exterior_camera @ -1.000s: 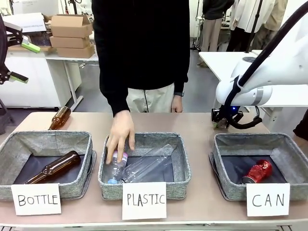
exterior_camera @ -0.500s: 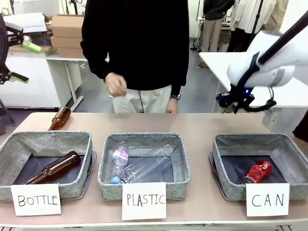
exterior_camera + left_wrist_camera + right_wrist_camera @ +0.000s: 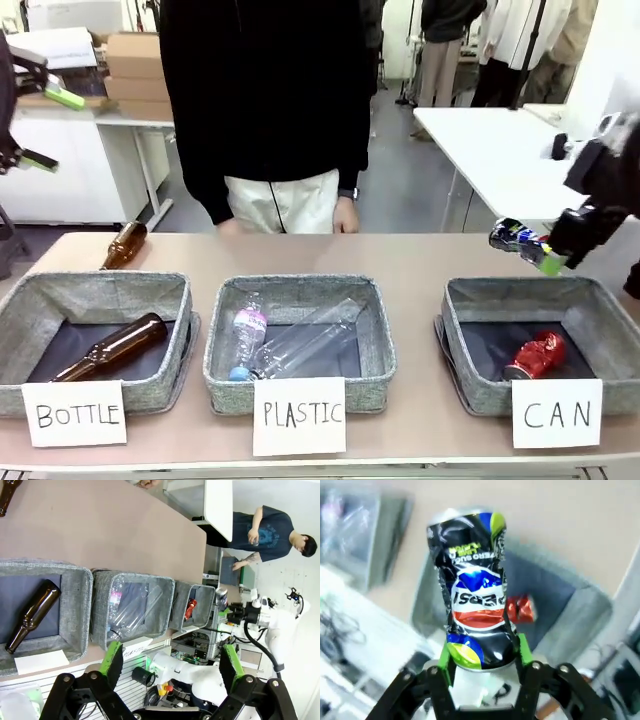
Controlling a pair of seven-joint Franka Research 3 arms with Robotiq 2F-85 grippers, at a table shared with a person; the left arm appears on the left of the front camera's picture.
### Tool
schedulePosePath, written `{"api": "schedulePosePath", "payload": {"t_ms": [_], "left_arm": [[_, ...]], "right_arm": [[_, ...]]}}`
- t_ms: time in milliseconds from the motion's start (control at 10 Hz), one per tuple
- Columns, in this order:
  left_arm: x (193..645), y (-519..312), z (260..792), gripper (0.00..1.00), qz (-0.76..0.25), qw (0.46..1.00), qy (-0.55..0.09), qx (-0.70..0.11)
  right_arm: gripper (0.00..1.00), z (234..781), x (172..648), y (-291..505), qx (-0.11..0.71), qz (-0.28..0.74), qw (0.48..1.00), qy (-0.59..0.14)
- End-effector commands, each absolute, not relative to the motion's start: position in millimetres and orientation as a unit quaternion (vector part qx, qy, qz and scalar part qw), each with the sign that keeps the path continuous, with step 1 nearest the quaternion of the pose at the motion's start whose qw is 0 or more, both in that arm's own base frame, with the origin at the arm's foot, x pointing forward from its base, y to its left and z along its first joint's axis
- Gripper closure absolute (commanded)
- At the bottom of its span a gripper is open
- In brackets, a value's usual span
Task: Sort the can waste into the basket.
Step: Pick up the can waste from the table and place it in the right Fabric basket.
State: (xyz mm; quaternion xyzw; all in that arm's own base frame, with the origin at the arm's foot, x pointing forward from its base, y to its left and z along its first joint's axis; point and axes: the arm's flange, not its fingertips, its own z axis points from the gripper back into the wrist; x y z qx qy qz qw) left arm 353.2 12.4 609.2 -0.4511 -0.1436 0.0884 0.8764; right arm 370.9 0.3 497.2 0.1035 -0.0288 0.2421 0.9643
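Right gripper (image 3: 482,655) has swung out above the CAN basket (image 3: 470,305), clamping the dark blue can (image 3: 517,238); red can (image 3: 535,356) lies below it. Two cans, three baskets. Left gripper (image 3: 171,662) wide. Tan table (image 3: 410,255), lab room.

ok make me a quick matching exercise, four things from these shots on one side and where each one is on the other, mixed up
Things:
1. dark blue can
2. red can
3. clear plastic bottle
4. brown bottle near the person

Places:
A. lying in the CAN basket
B. on the bare table, behind the BOTTLE basket
C. held in the right tool
D. lying in the PLASTIC basket

Pairs: 1-C, 2-A, 3-D, 4-B
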Motion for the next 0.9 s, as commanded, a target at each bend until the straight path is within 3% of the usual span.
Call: {"api": "schedulePosePath", "payload": {"t_ms": [0,500,600,800], "left_arm": [[352.3,14.4,609.9,0.0,0.09,0.878,-0.14,-0.448],[352.3,14.4,609.9,0.0,0.09,0.878,-0.14,-0.448],[352.3,14.4,609.9,0.0,0.09,0.878,-0.14,-0.448],[352.3,14.4,609.9,0.0,0.09,0.878,-0.14,-0.448]], "right_arm": [[1.0,484.9,361.1,-10.2,0.124,0.34,0.932,-0.033],[1.0,485.9,373.8,-6.0,0.119,0.362,0.924,-0.017],[0.0,485.1,373.9,-6.1,0.118,0.358,0.926,-0.013],[0.0,484.2,373.0,-6.4,0.12,0.357,0.926,-0.011]]}}
